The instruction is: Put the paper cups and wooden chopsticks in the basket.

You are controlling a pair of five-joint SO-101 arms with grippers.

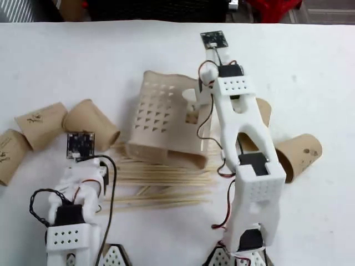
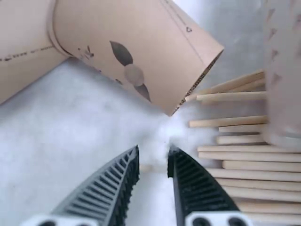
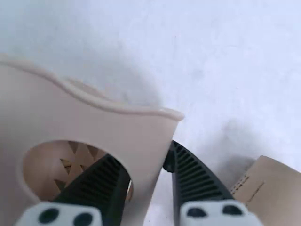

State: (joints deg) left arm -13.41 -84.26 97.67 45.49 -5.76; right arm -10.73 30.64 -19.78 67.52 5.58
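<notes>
- High view: nothing loaded; wooden chopsticks (image 1: 161,185) lie at 6 o'clock of your basket (image 1: 161,119), paper cups (image 1: 91,124) beside.
- Right gripper (image 3: 146,157) clamps its wall; left gripper (image 2: 153,149) slightly parted, empty.

No word or number can be read anywhere. In the left wrist view, the paper cup (image 2: 136,52) in the upper middle of the frame bears a dark leaf drawing (image 2: 123,54), a small triangular sign (image 2: 188,29) near its seam and a strip of tiny print (image 2: 196,84) along its rim, too small to make out. In the high view, the cup at middle left (image 1: 39,123) and the cup at the left edge (image 1: 8,154) carry dark scrawled marks, illegible. In the right wrist view, the cup at lower right (image 3: 270,186) shows fine print (image 3: 244,181) by its edge, also illegible.
</notes>
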